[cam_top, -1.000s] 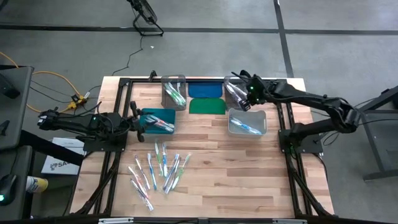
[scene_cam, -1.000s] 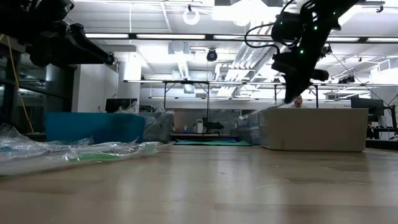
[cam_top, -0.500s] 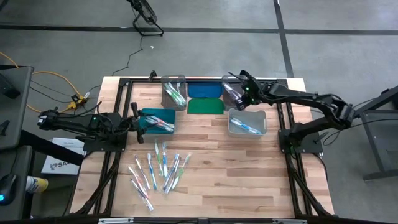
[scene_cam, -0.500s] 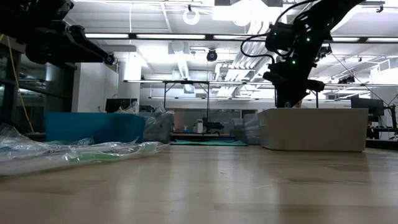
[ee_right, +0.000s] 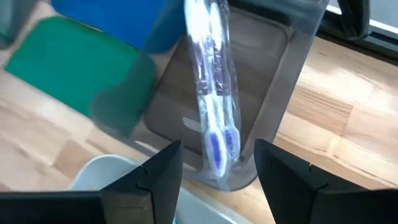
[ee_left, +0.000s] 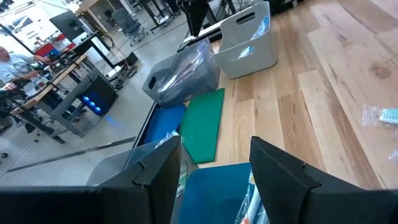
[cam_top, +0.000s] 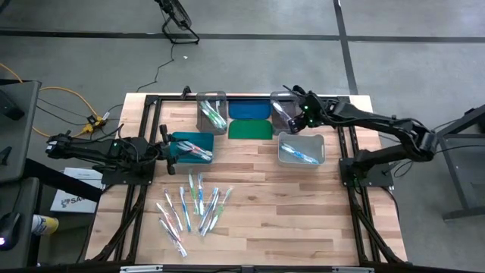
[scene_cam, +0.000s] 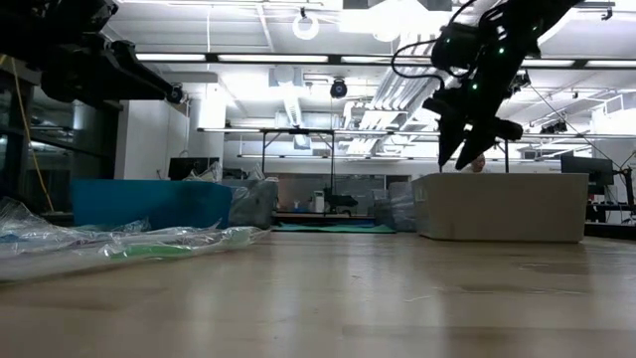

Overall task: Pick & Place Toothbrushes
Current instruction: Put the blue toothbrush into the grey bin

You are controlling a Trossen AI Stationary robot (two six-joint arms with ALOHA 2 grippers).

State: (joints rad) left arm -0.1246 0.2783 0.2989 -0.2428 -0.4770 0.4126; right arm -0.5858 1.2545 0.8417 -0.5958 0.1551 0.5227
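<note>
Several toothbrushes (cam_top: 193, 208) lie loose on the table near its front. My right gripper (cam_top: 298, 123) is open and hovers over the clear far-right bin (cam_top: 283, 111). It also shows in the low view (scene_cam: 467, 151) and in its wrist view (ee_right: 217, 163). A wrapped white toothbrush with a purple-blue part (ee_right: 213, 93) is inside that bin, between and beyond the fingers and apart from them. My left gripper (cam_top: 168, 149) is open and empty at the left side of the teal bin (cam_top: 194, 146), which holds toothbrushes.
A clear bin (cam_top: 212, 112) with green toothbrushes stands at the far middle. A white bin (cam_top: 301, 148) with a blue toothbrush stands just on the near side of my right gripper. A blue lid (cam_top: 250, 110) and a green lid (cam_top: 251, 129) lie flat between the bins.
My right gripper has dipped toward the clear far-right bin, then risen again. In the low view its fingers now stand apart, where a second ago they showed as one point. My left arm has kept still.
</note>
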